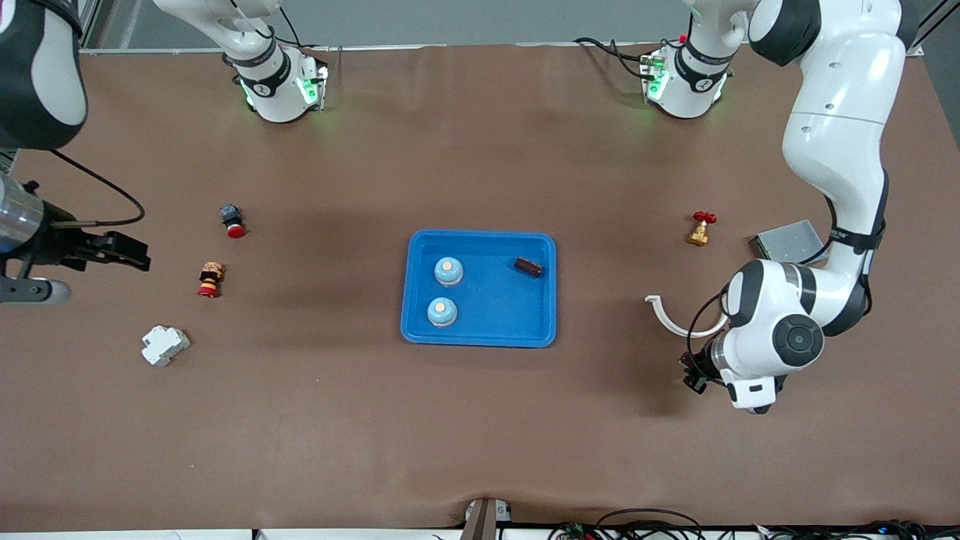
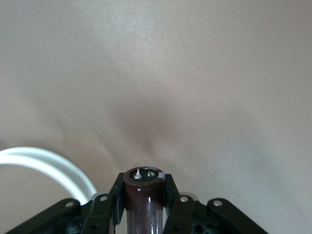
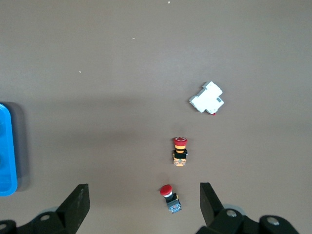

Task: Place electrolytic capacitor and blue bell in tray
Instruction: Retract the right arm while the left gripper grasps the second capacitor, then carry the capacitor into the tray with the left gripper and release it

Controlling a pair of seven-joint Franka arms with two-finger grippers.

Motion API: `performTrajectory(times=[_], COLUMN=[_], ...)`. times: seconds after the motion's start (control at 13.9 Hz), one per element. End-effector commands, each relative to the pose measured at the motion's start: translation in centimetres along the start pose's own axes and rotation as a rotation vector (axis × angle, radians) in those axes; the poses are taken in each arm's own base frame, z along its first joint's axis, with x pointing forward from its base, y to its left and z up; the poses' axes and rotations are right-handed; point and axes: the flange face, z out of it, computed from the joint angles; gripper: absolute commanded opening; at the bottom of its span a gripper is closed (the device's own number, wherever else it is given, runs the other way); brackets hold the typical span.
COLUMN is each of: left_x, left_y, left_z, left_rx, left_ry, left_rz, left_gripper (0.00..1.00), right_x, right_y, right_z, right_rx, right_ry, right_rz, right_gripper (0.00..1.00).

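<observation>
We grip an electrolytic capacitor (image 2: 143,197) in the left gripper (image 2: 141,204), jaws closed, right gripper (image 3: 144,204) waiting jaws spread, and judge carrying it over the tray (image 1: 480,337) comes next.

A brown mat (image 1: 480,420) covers the table, evenly lit with soft shadows. Grey floor shows beyond its top edge.
</observation>
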Motion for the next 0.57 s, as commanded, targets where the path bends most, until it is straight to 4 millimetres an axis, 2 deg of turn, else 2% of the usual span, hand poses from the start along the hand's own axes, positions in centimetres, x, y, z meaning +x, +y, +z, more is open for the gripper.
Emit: performTrajectory(times=[0.0,0.14,0.5], left_x=[-2.6,-4.8,-13.8], left_y=[0.7,2.2,6.4], left_z=[-4.5,-6.2,-8.7], left_rx=[0.016,0.004,-0.027], left_ry=[-0.007,-0.025,-0.03], left_rz=[-0.033,-0.088,-0.228], left_gripper=[0.0,0.0,0.0], right_x=[-1.4,-1.7,-2.5], right_y=[0.6,1.1,-0.2], right_z=[-0.9,-1.3,-2.9], right_rx=[0.003,0.002,0.002], right_ry=[0.005,0.003,0.023], right_rz=[-0.008,0.0,-0.021], right_gripper=[1.0,1.0,1.0])
